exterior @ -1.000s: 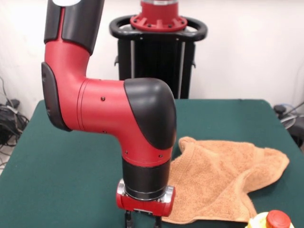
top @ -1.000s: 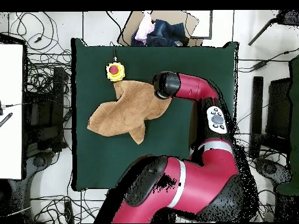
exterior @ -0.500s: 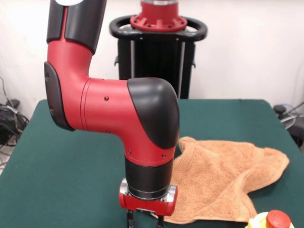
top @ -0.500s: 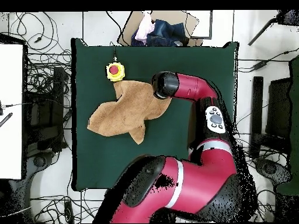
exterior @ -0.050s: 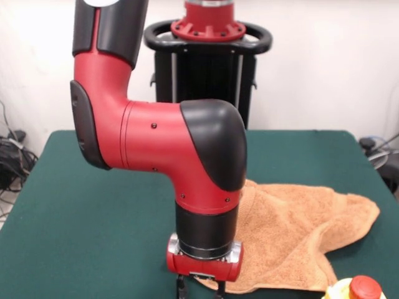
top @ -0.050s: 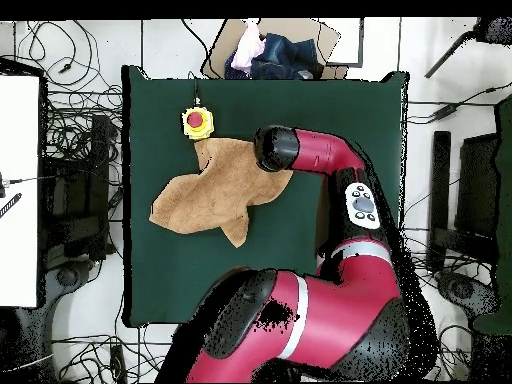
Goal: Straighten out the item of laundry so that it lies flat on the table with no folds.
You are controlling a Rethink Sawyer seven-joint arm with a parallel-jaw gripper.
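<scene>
Towel [exterior @ -0.050s: 299,237], front view: lies crumpled on the green worktop [exterior @ -0.050s: 81,224], spreading away from the hand [exterior @ -0.050s: 199,291] to one side, its near edge just under the wrist. The hand's finger stubs are cut off at the frame bottom; cannot tell its opening.

Overhead view: towel [top @ -0.050s: 215,190] is irregular, with lobes and folds; the arm's wrist hides the hand above its corner. A yellow-and-red button [top @ -0.050s: 197,121] sits just beside another corner. Judgement: flattening largely remains.

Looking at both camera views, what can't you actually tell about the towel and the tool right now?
- Tool, front view: fingertips cut off by the bottom edge, so open or shut is unclear.
- Tool, overhead view: hidden under the arm's wrist.
- Towel, both views: its edge nearest the arm is covered by the wrist, so contact is unclear.
- Yellow and red button, front view: cut off by the bottom edge.
</scene>
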